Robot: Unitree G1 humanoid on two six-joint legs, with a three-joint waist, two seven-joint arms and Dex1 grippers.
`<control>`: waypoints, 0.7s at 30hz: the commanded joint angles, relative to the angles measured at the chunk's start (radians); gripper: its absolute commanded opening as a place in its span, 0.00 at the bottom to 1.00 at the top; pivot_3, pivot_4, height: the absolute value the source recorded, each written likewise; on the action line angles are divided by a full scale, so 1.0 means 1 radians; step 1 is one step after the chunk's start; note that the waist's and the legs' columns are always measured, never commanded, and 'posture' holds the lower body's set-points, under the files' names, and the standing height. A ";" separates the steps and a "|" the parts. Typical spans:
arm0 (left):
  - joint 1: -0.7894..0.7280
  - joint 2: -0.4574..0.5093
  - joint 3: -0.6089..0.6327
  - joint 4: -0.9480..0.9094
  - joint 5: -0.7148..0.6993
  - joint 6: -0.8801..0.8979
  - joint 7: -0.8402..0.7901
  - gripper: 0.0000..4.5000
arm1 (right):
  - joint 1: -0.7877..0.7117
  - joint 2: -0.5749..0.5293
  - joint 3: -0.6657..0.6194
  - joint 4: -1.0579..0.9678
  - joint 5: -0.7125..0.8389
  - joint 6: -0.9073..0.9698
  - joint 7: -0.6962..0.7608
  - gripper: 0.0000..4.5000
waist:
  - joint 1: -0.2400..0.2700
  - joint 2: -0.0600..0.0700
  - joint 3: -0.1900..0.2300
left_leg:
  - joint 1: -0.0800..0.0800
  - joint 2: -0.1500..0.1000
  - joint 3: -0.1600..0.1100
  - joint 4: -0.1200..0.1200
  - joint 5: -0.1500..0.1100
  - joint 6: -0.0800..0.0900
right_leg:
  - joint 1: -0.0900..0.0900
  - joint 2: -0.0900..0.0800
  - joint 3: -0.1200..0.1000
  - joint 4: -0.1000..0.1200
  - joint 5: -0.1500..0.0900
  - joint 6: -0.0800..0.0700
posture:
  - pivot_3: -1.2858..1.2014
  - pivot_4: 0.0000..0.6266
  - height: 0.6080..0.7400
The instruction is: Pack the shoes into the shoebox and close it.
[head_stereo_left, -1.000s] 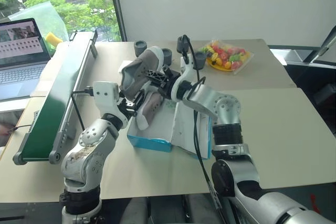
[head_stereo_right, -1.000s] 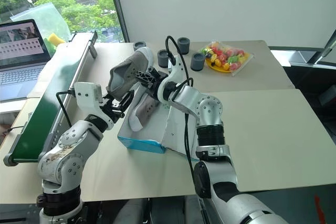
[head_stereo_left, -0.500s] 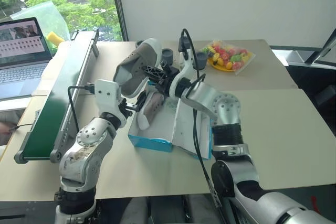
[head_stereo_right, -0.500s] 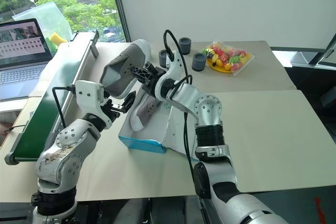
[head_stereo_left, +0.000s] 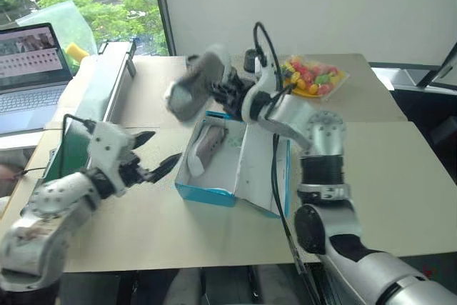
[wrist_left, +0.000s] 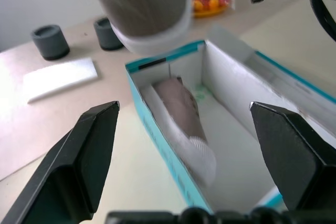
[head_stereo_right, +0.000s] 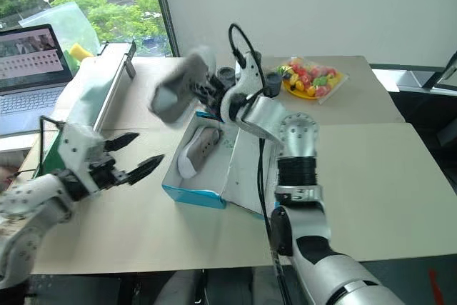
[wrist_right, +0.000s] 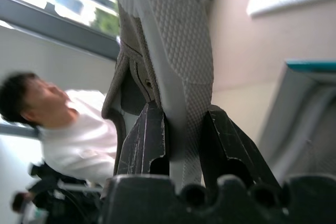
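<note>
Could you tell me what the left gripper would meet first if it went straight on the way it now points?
Most likely the shoebox: the open left gripper points at its near end, where one shoe lies inside. The other shoe, held by the right gripper, hangs above that line, though depth is unclear.

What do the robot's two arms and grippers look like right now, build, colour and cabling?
Both arms are silver-grey metal with rounded joint housings and black ribbed bands. The left gripper and right gripper each carry two black, tapered, wedge-shaped fingers on a pale wrist block. A black cable loops above the right wrist and runs down that arm; a thinner one arcs off the left.
</note>
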 commanded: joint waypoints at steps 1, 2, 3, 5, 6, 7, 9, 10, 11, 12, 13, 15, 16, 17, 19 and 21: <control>-0.010 0.053 -0.022 0.058 0.014 -0.095 -0.132 0.94 | -0.006 -0.077 0.013 -0.007 0.130 0.155 -0.119 0.11 | -0.001 0.000 0.000 | 0.000 0.000 0.000 0.000 0.000 0.000 | 0.000 0.000 0.000 0.000 0.000 0.000 | 0.52 0.24 1.00; -0.019 0.063 -0.039 0.069 0.021 -0.108 -0.151 0.94 | -0.010 -0.104 0.020 0.004 0.139 0.186 -0.129 0.11 | -0.002 0.000 0.001 | 0.000 0.000 0.000 0.000 0.000 0.000 | 0.000 0.000 0.000 0.000 0.000 0.000 | 0.52 0.24 1.00; -0.031 0.072 -0.054 0.084 0.025 -0.122 -0.174 0.94 | -0.016 -0.134 0.034 0.014 0.141 0.222 -0.136 0.11 | -0.003 0.000 0.001 | -0.001 0.000 0.001 0.000 0.000 0.000 | 0.000 0.000 0.000 0.000 0.000 0.000 | 0.52 0.24 1.00; -0.052 0.081 -0.080 0.104 0.033 -0.142 -0.203 0.94 | -0.027 -0.167 0.055 0.036 0.153 0.261 -0.156 0.11 | -0.004 0.001 0.001 | -0.001 0.000 0.001 0.000 0.000 0.000 | 0.000 0.000 0.000 0.000 0.000 0.000 | 0.52 0.24 1.00; -0.061 0.083 -0.093 0.112 0.040 -0.152 -0.213 0.94 | -0.033 -0.174 0.064 0.046 0.150 0.274 -0.159 0.11 | -0.004 0.001 0.001 | -0.001 0.001 0.001 0.000 0.000 0.000 | 0.000 0.000 0.000 0.000 0.000 0.000 | 0.52 0.24 1.00; -0.070 0.083 -0.107 0.116 0.047 -0.157 -0.217 0.94 | -0.041 -0.180 0.074 0.061 0.139 0.288 -0.163 0.11 | -0.007 0.001 0.001 | -0.001 0.001 0.001 0.000 0.000 0.000 | 0.000 0.000 0.000 0.000 0.000 0.000 | 0.52 0.24 1.00; -0.086 0.078 -0.133 0.120 0.059 -0.165 -0.219 0.94 | -0.044 -0.174 0.086 0.093 0.136 0.303 -0.196 0.11 | -0.014 0.001 0.001 | 0.000 0.001 0.002 0.000 0.000 0.001 | 0.000 0.001 0.001 0.000 0.000 0.000 | 0.52 0.24 1.00; -0.092 0.075 -0.142 0.120 0.063 -0.167 -0.218 0.94 | -0.043 -0.168 0.091 0.107 0.144 0.308 -0.222 0.11 | -0.017 0.001 0.001 | 0.000 0.001 0.002 0.000 0.000 0.001 | 0.000 0.001 0.001 0.000 0.000 0.000 | 0.52 0.24 1.00; -0.097 0.072 -0.148 0.118 0.065 -0.167 -0.216 0.94 | -0.042 -0.161 0.096 0.116 0.153 0.312 -0.241 0.11 | -0.019 0.001 0.001 | 0.000 0.001 0.002 -0.001 -0.001 0.001 | 0.000 0.001 0.002 0.000 0.000 0.000 | 0.52 0.24 1.00; -0.102 0.069 -0.155 0.115 0.067 -0.168 -0.215 0.94 | -0.042 -0.155 0.100 0.124 0.162 0.318 -0.257 0.11 | -0.019 0.001 0.001 | 0.000 0.001 0.002 -0.001 -0.001 0.001 | 0.000 0.001 0.002 0.000 0.000 0.000 | 0.52 0.24 1.00; -0.104 0.068 -0.159 0.114 0.070 -0.170 -0.215 0.94 | -0.043 -0.148 0.106 0.132 0.168 0.321 -0.273 0.11 | -0.021 0.001 0.001 | 0.000 0.002 0.002 -0.001 -0.001 0.001 | 0.000 0.001 0.002 0.000 0.000 0.000 | 0.52 0.24 1.00; -0.105 0.068 -0.164 0.109 0.075 -0.174 -0.215 0.94 | -0.041 -0.134 0.114 0.150 0.180 0.319 -0.311 0.11 | -0.022 0.001 0.001 | 0.000 0.002 0.002 -0.001 -0.001 0.001 | 0.000 0.001 0.002 0.000 0.000 0.000 | 0.52 0.24 1.00; -0.105 0.068 -0.164 0.106 0.075 -0.173 -0.214 0.94 | -0.036 -0.123 0.116 0.161 0.181 0.312 -0.336 0.11 | -0.022 0.001 0.001 | -0.001 0.001 0.002 -0.001 -0.001 0.001 | 0.000 0.001 0.002 0.000 0.000 0.000 | 0.52 0.24 1.00; -0.105 0.067 -0.165 0.102 0.074 -0.171 -0.212 0.94 | -0.031 -0.117 0.117 0.167 0.186 0.308 -0.356 0.11 | -0.022 0.001 0.001 | -0.001 0.001 0.002 -0.001 -0.001 0.002 | 0.000 0.001 0.001 0.000 0.000 0.000 | 0.52 0.24 1.00; -0.106 0.069 -0.160 0.100 0.072 -0.170 -0.207 0.94 | -0.024 -0.107 0.117 0.171 0.193 0.295 -0.406 0.11 | -0.021 0.001 0.001 | -0.001 0.001 0.002 -0.001 -0.001 0.001 | 0.000 0.001 0.002 0.000 0.000 0.000 | 0.52 0.24 1.00; -0.103 0.074 -0.152 0.101 0.070 -0.174 -0.209 0.94 | -0.012 -0.102 0.115 0.165 0.200 0.277 -0.473 0.11 | -0.019 0.001 0.001 | -0.001 0.001 0.002 -0.001 -0.001 0.001 | 0.000 0.001 0.001 0.000 0.000 0.000 | 0.52 0.24 1.00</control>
